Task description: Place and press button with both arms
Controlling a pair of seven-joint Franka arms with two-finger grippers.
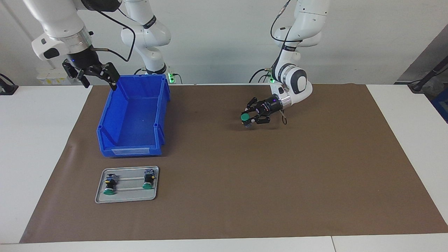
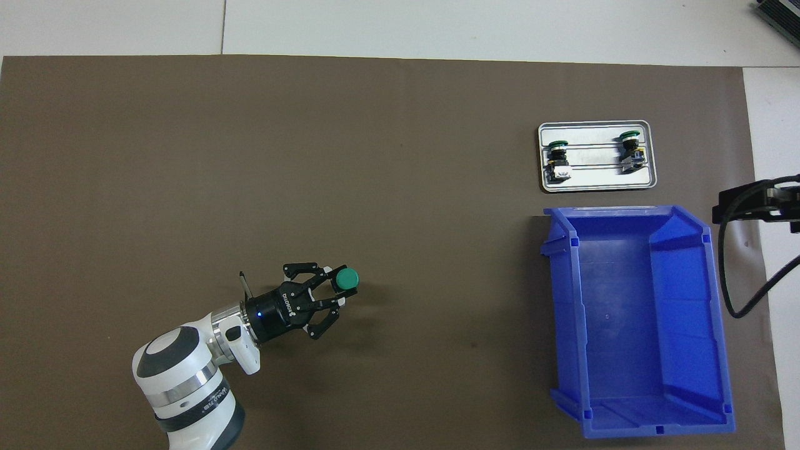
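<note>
**Left gripper holds the button low over the mat**

Upper left of the facing view: the right gripper (image 1: 94, 75) waits, fingers spread, above the blue bin (image 1: 134, 117). Lower left, the tray (image 1: 154, 196) carries two spare buttons. Centre frame, the left gripper (image 1: 252, 117) clamps the button (image 1: 245, 118), green cap facing up, just over the brown mat (image 1: 280, 182) on the bench. The right arm is well apart, so pressing needs a long reach.

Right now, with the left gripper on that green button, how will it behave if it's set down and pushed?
The button, clamped in the left gripper, looks rigid and probably light. Its wide green cap over a narrower body suggests it is top-heavy, so it may tip if stood on its small base. Lying down, the round cap could let it roll in an arc.
</note>
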